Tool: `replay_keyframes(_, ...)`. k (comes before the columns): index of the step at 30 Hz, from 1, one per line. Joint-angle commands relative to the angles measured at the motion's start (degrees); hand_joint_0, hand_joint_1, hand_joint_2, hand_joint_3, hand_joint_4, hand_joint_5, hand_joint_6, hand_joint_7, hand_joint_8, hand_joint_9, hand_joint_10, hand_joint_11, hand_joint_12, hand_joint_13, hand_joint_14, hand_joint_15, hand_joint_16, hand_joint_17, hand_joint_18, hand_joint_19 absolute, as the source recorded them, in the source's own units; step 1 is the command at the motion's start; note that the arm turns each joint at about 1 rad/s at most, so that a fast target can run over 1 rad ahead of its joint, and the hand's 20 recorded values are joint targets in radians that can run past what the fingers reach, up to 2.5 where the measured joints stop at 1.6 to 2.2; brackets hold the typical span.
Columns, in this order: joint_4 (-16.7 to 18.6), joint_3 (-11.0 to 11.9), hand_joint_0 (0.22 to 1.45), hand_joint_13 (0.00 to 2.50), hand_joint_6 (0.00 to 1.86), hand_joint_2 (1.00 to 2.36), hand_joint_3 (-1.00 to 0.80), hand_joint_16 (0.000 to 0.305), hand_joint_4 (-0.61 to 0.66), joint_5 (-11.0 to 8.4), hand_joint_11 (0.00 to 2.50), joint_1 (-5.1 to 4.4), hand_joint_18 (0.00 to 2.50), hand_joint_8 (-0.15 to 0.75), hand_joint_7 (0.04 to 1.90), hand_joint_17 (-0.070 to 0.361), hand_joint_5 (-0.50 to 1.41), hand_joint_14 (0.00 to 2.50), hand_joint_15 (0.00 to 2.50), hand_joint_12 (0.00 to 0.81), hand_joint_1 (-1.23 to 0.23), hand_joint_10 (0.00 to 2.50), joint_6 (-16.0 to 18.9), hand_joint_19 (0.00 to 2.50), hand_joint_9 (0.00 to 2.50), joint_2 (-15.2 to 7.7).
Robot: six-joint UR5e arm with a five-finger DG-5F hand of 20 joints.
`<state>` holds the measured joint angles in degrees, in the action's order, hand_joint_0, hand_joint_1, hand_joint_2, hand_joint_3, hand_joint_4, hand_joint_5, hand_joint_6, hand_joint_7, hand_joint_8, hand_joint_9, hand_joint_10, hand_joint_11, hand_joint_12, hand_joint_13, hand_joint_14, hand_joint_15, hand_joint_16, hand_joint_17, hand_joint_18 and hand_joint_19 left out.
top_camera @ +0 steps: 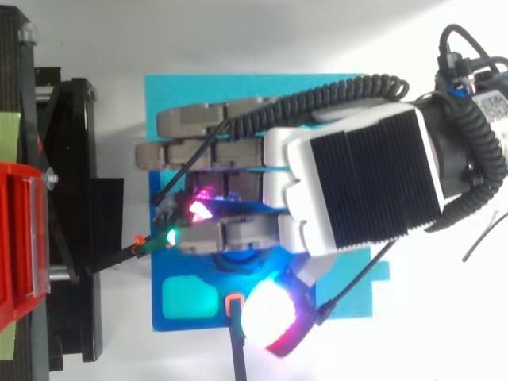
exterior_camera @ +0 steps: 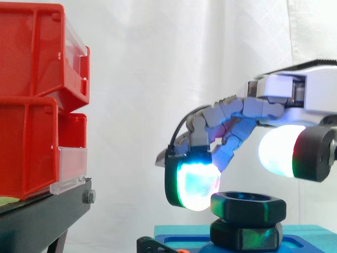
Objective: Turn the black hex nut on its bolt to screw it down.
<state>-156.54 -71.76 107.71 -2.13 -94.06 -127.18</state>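
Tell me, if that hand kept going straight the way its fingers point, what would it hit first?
Most likely the black stand under the red bins; the gap from the hand to it looks free.

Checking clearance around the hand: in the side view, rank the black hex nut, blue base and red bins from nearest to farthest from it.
1. Black hex nut, just under the hand.
2. Blue base, lower, beneath the nut.
3. Red bins, far left.
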Motion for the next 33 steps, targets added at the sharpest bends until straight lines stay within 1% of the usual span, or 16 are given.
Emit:
replay_keyframes(1, 2.29, 0.04, 0.48, 0.53, 0.60, 1.00, -0.50, 0.048, 0.16, -0.31, 0.16, -0.77, 0.43, 0.231, 1.28, 0.108, -0.03, 0.00, 0.00, 0.289, -0.15, 0.01, 0.28, 0.20, 0.91, 0.00)
replay_keyframes(3, 3.26, 0.22, 0.48, 0.53, 0.59, 1.00, -0.50, 0.048, 0.16, -0.31, 0.15, -1.03, 0.43, 0.230, 1.28, 0.108, -0.03, 0.00, 0.00, 0.288, -0.15, 0.01, 0.28, 0.20, 0.91, 0.00)
replay_keyframes(4, 3.52, 0.31, 0.48, 0.53, 0.58, 1.00, -0.50, 0.048, 0.16, -0.31, 0.15, -1.03, 0.43, 0.233, 1.31, 0.108, -0.03, 0.00, 0.00, 0.287, -0.15, 0.01, 0.28, 0.20, 0.91, 0.00)
replay_keyframes(5, 3.78, 0.31, 0.48, 0.53, 0.57, 1.00, -0.50, 0.048, 0.16, -0.40, 0.15, -1.21, 0.43, 0.233, 1.31, 0.108, -0.03, 0.00, 0.00, 0.287, -0.15, 0.01, 0.28, 0.20, 0.91, 0.00)
replay_keyframes(6, 4.13, 0.31, 0.48, 0.53, 0.56, 1.00, -0.50, 0.048, 0.16, -0.75, 0.16, -1.65, 0.44, 0.234, 1.32, 0.108, -0.03, 0.00, 0.00, 0.287, -0.15, 0.01, 0.28, 0.20, 0.91, 0.00)
replay_keyframes(7, 4.13, 0.31, 0.48, 0.53, 0.56, 1.00, -0.50, 0.048, 0.16, -0.92, 0.16, -1.73, 0.44, 0.234, 1.32, 0.108, -0.03, 0.00, 0.00, 0.287, -0.15, 0.01, 0.28, 0.20, 0.91, 0.00)
replay_keyframes(9, 4.13, 0.31, 0.48, 0.53, 0.56, 1.00, -0.50, 0.048, 0.17, -1.98, 0.16, -2.17, 0.43, 0.233, 1.32, 0.108, -0.03, 0.00, 0.00, 0.288, -0.15, 0.01, 0.28, 0.20, 0.91, 0.00)
replay_keyframes(13, 4.31, 0.31, 0.48, 0.53, 0.54, 1.00, -0.50, 0.048, 0.17, -2.42, 0.16, -2.52, 0.44, 0.233, 1.35, 0.108, -0.03, 0.00, 0.00, 0.287, -0.15, 0.01, 0.28, 0.20, 0.91, 0.00)
replay_keyframes(14, 4.13, 0.31, 0.48, 0.53, 0.54, 1.00, -0.50, 0.048, 0.18, -2.59, 0.16, -2.88, 0.44, 0.233, 1.35, 0.108, -0.03, 0.00, 0.00, 0.288, -0.15, 0.01, 0.19, 0.20, 0.91, 0.00)
replay_keyframes(16, 4.13, 0.31, 0.48, 0.53, 0.52, 1.00, -0.50, 0.048, 0.17, -2.95, 0.17, -3.14, 0.44, 0.234, 1.37, 0.108, -0.02, 0.00, 0.00, 0.289, -0.15, 0.01, 0.19, 0.20, 0.92, 0.00)
replay_keyframes(20, 3.26, 0.31, 0.48, 0.53, 0.51, 1.00, -0.50, 0.048, 0.17, -5.05, 0.16, -4.02, 0.44, 0.237, 1.39, 0.108, -0.02, 0.00, 0.00, 0.290, -0.15, 0.01, 0.19, 0.21, 0.92, 0.00)
replay_keyframes(22, 2.64, 0.22, 0.48, 0.53, 0.54, 1.00, -0.50, 0.048, 0.15, -5.58, 0.17, -4.37, 0.45, 0.240, 1.36, 0.109, -0.02, 0.00, 0.00, 0.290, -0.15, 0.01, 0.19, 0.20, 0.92, 0.00)
replay_keyframes(24, 1.76, 0.22, 0.48, 0.54, 0.55, 1.00, -0.50, 0.048, 0.16, -5.85, 0.16, -4.55, 0.44, 0.240, 1.34, 0.109, -0.03, 0.00, 0.00, 0.291, -0.15, 0.01, 0.19, 0.20, 0.92, 0.00)
replay_keyframes(28, 1.32, 0.22, 0.48, 0.54, 0.54, 1.00, -0.50, 0.048, 0.17, -5.76, 0.18, -4.55, 0.44, 0.241, 1.35, 0.108, -0.03, 0.00, 0.00, 0.292, -0.16, 0.01, 0.11, 0.20, 0.93, 0.00)
replay_keyframes(30, 1.41, 0.22, 0.48, 0.54, 0.54, 1.00, -0.50, 0.048, 0.17, -5.76, 0.18, -4.28, 0.44, 0.246, 1.35, 0.108, -0.03, 0.00, 0.00, 0.290, -0.16, 0.01, -0.25, 0.20, 0.94, -0.62)
replay_keyframes(33, 1.85, 0.22, 0.49, 0.54, 0.55, 1.00, -0.50, 0.048, 0.16, -5.67, 0.19, -3.93, 0.44, 0.243, 1.33, 0.108, -0.03, 0.00, 0.00, 0.293, -0.16, 0.01, -0.86, 0.20, 0.94, -0.70)
